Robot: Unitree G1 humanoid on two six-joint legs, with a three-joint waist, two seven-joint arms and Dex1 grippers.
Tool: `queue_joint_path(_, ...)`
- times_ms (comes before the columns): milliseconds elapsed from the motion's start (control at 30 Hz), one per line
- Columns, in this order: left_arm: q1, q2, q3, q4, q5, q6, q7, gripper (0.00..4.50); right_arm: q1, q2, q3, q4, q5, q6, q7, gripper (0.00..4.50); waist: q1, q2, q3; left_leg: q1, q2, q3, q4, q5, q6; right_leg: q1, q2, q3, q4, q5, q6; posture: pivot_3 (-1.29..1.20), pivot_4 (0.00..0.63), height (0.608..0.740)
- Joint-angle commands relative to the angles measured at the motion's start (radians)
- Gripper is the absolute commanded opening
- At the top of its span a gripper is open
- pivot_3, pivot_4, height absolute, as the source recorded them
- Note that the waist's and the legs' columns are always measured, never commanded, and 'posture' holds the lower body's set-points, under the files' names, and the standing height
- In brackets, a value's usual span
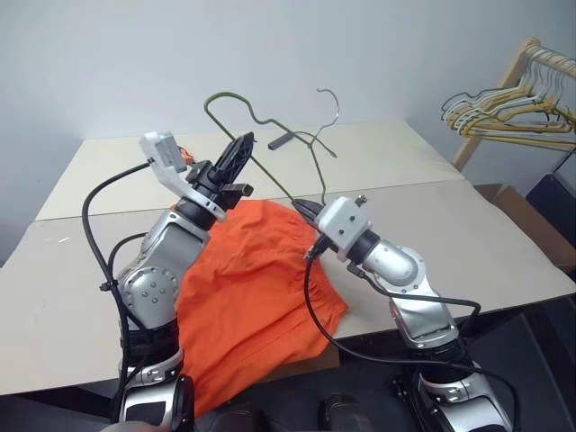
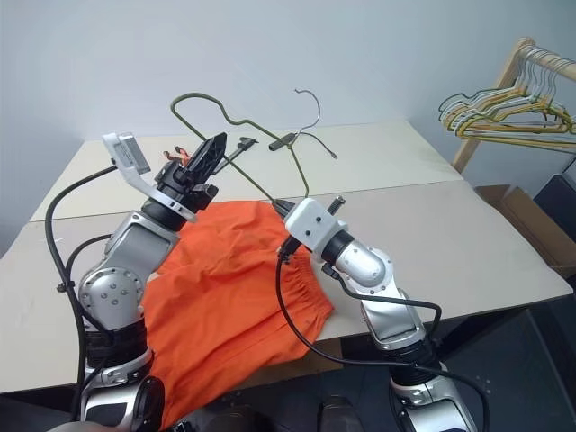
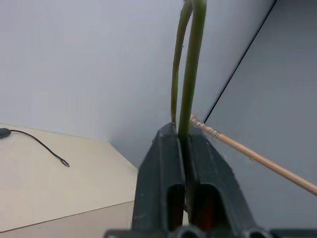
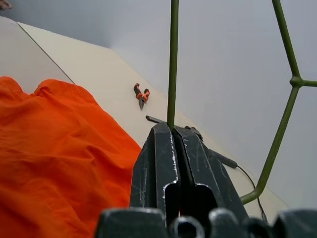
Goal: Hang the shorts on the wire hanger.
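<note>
The wire hanger is being gripped aloft by both grippers, left gripper clenching at ten o'clock, right gripper clamping lower wire, above the shorts

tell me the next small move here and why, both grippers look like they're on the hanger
Probably lower the wire hanger toward the shorts to start threading it in. The left gripper and right gripper are each shut on its wire, holding it in the air above the table, while the shorts lie loose below, draped over the near edge.
</note>
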Motion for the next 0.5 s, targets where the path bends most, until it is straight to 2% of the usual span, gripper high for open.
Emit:
queue_joint_path(33,-0.008,-0.015,-0.016,-0.012,0.026,-0.026,0.002,0.03,-0.017,0.001,0.011,-0.012,-0.036,-0.082,-0.030,0.00,0.000,0.000,0.000,0.000,0.000,0.000,0.000,0.000,0.000,0.000,0.000,0.000,0.000,0.000,0.000,-0.10,0.000,0.740)
queue_joint_path(67,-0.008,-0.016,-0.016,-0.013,0.036,-0.029,0.006,0.03,-0.018,-0.006,0.018,-0.009,-0.049,-0.092,-0.027,0.00,0.000,0.000,0.000,0.000,0.000,0.000,0.000,0.000,0.000,0.000,0.000,0.000,0.000,0.000,0.000,-0.10,0.000,0.740)
queue_joint_path(200,-0.011,-0.010,-0.035,-0.023,0.107,-0.078,-0.027,0.00,-0.023,-0.032,0.045,0.001,-0.076,-0.112,-0.001,1.07,0.000,0.000,0.000,0.000,0.000,0.000,0.000,0.000,0.000,0.000,0.000,0.000,0.000,0.000,0.000,-0.09,0.000,0.740)
queue_joint_path(333,-0.016,0.003,-0.028,-0.012,0.129,-0.105,-0.067,0.00,-0.032,-0.030,0.035,0.005,-0.048,-0.120,0.014,2.50,0.000,0.000,0.000,0.000,0.000,0.000,0.000,0.000,0.000,0.000,0.000,0.000,0.000,0.000,0.000,-0.10,0.000,0.740)
queue_joint_path(500,-0.011,0.109,0.001,-0.001,0.150,-0.126,-0.202,0.00,-0.032,-0.055,-0.075,-0.107,0.284,0.151,0.207,4.24,-0.002,0.000,0.000,0.000,0.001,0.000,0.000,-0.001,0.002,0.000,0.000,0.000,0.000,0.000,0.000,-0.10,0.000,0.740)
